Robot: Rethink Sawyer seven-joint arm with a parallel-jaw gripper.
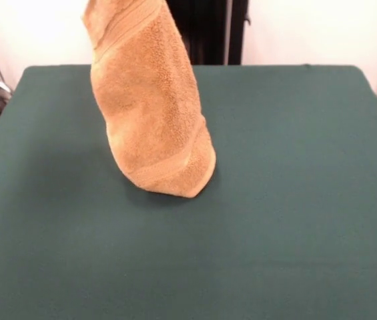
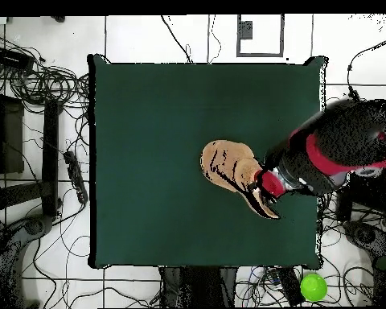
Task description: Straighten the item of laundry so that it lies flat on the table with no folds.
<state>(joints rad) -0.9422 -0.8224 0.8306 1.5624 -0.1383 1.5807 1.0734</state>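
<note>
While the towel (image 1: 149, 107) hangs bunched from above in the front view, we judge that the coming move turns on one relation: the cloth's long axis runs almost straight down from the pincer, tilted a little, with its lower end just touching or hovering right above the surface (image 1: 295, 200); we cannot tell which.

From overhead, going left to right, we see the towel (image 2: 228, 167) as a rounded lump spreading to the left of the pincer (image 2: 268, 182), then the red and black arm (image 2: 341, 149) reaching in from the right. The lump sits over the right half of the surface (image 2: 148, 161), well clear of every edge.

We take the pincer to be clamped on the towel's top end, since the cloth hangs from it, though the jaws themselves are hidden.

We count one towel, one pincer, one arm, one surface. A woven band shows; no label does.
</note>
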